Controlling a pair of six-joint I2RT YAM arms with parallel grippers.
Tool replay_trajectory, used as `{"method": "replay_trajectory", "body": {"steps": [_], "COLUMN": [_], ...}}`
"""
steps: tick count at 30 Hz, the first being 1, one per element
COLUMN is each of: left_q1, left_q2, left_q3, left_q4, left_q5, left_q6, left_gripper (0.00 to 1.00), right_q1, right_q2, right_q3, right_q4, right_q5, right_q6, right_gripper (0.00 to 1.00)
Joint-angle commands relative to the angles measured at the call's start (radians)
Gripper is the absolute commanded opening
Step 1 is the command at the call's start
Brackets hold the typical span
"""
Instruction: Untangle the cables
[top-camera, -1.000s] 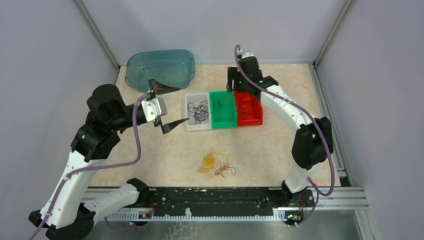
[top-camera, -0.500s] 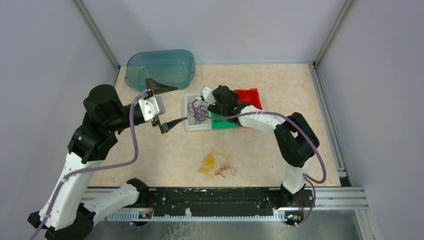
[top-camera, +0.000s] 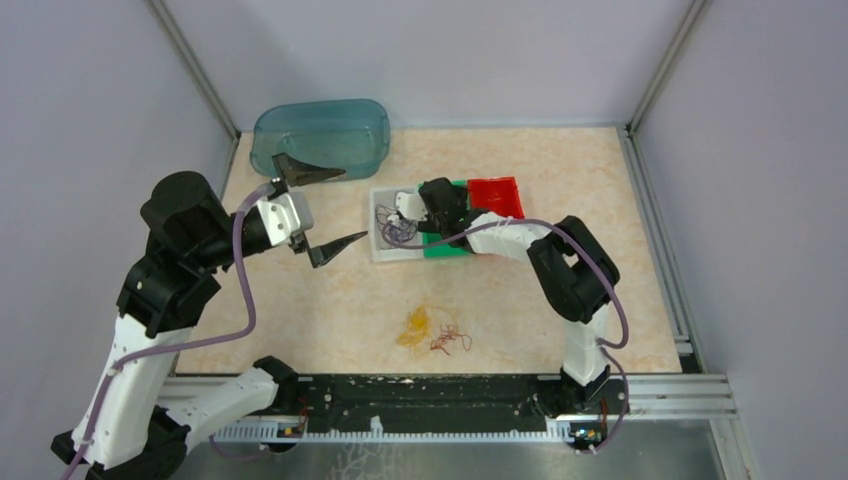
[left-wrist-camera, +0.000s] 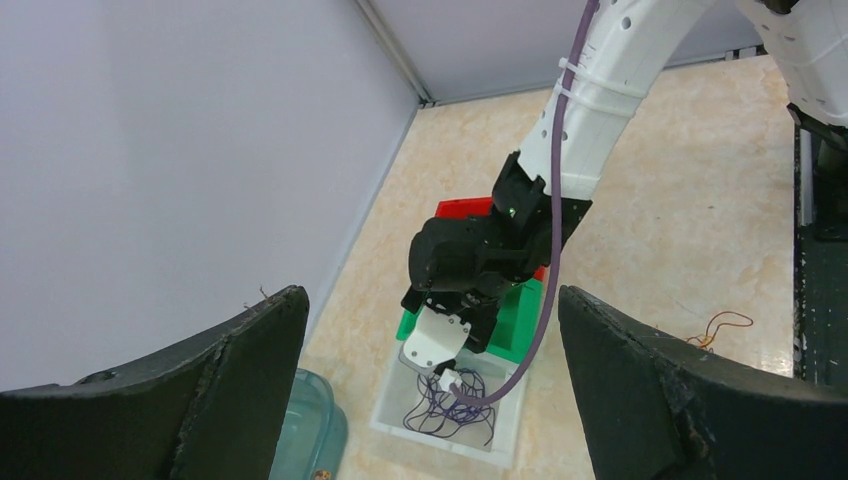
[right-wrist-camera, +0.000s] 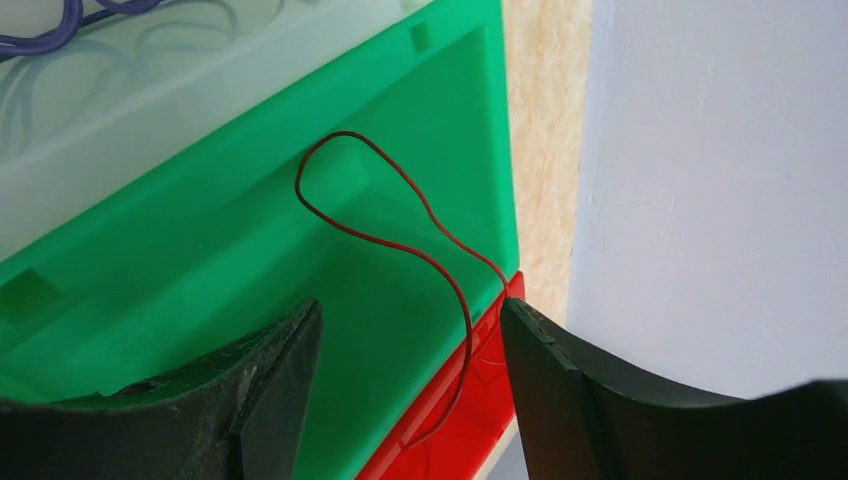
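Right wrist view alone shows a red cable (right-wrist-camera: 400, 245) looping across the green bin (right-wrist-camera: 200, 250) onto the red bin (right-wrist-camera: 470, 405) under the right tool (right-wrist-camera: 410, 310), released and empty; overhead shows purple cables (top-camera: 392, 234) in the clear bin (top-camera: 378, 252), an orange-red clump (top-camera: 420, 328) on the counter (top-camera: 580, 180), left tool (top-camera: 352, 205) spread wide.

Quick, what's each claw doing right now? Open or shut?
Left claw: open, holding nothing.
Right claw: open, nothing pinched between its fingers.

teal tub (top-camera: 320, 135); clear bin (top-camera: 395, 255), green bin (top-camera: 447, 248), red bin (top-camera: 497, 195)
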Motion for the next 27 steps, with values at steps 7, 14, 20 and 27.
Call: {"method": "replay_trajectory", "body": {"steps": [7,14,20,27], "left_q1": [-0.001,-0.001,-0.002,-0.002], "left_q2": [-0.011,-0.023,-0.024,-0.022], "left_q3": [0.028,0.026,0.021,0.022], "left_q4": [-0.012,-0.022,-0.01,-0.008], "left_q5": [-0.01,-0.015,-0.01,-0.008], "left_q6": [-0.016,-0.009,-0.013,-0.011], "left_gripper": [1.0,1.0,1.0,1.0], "right_q1": [0.0,-0.001,-0.003,-0.101], "right_q2": [0.104,0.076,-0.055,-0.19], "right_q3": [0.13,0.159,0.098,0.056], "right_q4": [0.09,0.15,0.218,0.11], "right_q5": [0.082,0.127,0.108,0.104], "right_q6": [-0.074,0.04,0.184,0.49], "right_gripper": [0.36,0.03,0.0,0.0]}}
